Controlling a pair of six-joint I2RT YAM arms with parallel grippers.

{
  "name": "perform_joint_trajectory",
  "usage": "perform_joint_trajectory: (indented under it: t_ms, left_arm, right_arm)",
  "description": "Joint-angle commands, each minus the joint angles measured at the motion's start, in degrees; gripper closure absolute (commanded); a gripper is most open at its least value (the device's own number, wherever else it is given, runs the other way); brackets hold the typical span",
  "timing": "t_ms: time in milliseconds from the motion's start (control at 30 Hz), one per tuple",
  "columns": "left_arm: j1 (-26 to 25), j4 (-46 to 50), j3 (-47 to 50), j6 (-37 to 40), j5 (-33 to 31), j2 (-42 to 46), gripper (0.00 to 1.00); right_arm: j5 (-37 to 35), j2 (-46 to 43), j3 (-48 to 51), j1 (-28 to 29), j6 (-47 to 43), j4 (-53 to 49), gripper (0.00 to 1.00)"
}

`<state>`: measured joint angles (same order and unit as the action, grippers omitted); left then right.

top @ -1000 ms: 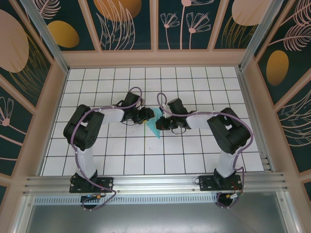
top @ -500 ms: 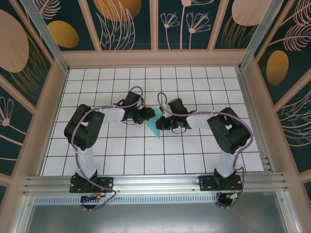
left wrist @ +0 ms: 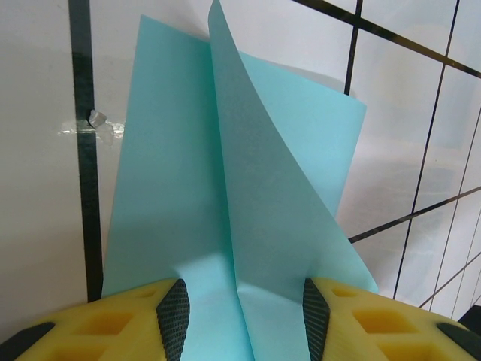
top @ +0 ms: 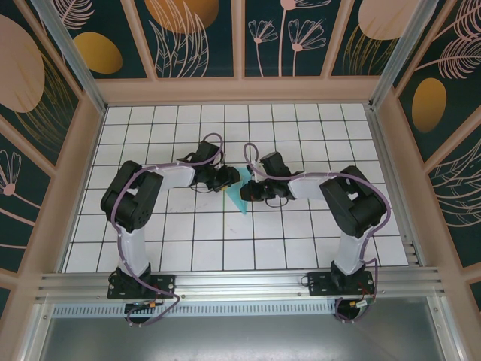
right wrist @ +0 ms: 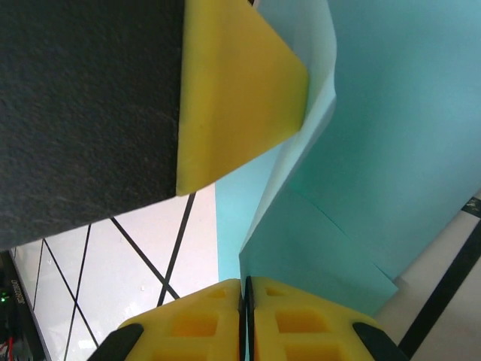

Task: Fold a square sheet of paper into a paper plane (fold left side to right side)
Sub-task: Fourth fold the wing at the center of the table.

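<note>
Well, the left gripper (left wrist: pixel 244 304) has its fingers apart, the blue sheet of paper (left wrist: pixel 180 195) lying between them with a raised flap ahead. The right gripper (right wrist: pixel 246 301) is pressed together, seemingly pinching that sheet's folded edge at its tips.

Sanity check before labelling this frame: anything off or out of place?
What looks like a tape scrap sits on a grid line left of the paper. One flap stands curled up, not flat, likely just mid-fold.
</note>
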<state>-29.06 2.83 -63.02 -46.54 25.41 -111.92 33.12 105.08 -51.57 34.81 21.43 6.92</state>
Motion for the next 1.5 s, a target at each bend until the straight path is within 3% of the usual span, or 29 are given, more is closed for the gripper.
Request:
perform_joint_trajectory:
  t_ms: [0, 533, 733, 1033, 1467]
  left_arm:
    - [-0.4, 4.1, 1.7, 2.5, -6.8, -5.7, 0.52]
    - [-0.4, 4.2, 1.6, 2.4, -6.8, -5.9, 0.52]
    - [-0.4, 4.2, 1.7, 2.5, -6.8, -5.8, 0.52]
    - [-0.4, 4.0, 1.5, 2.4, -6.7, -5.9, 0.52]
    - [-0.4, 4.0, 1.5, 2.4, -6.6, -5.9, 0.52]
  right_arm:
    - [1.7, 0.7, 0.0, -0.6, 0.1, 2.4, 0.85]
    - [5.2, -7.4, 3.1, -5.0, 2.2, 3.4, 0.64]
    - [9.3, -5.9, 1.5, -9.3, 7.7, 7.4, 0.64]
    - [9.1, 2.2, -7.0, -9.3, 9.8, 4.2, 0.65]
    - [11.3, 5.9, -7.6, -7.7, 10.7, 4.6, 0.66]
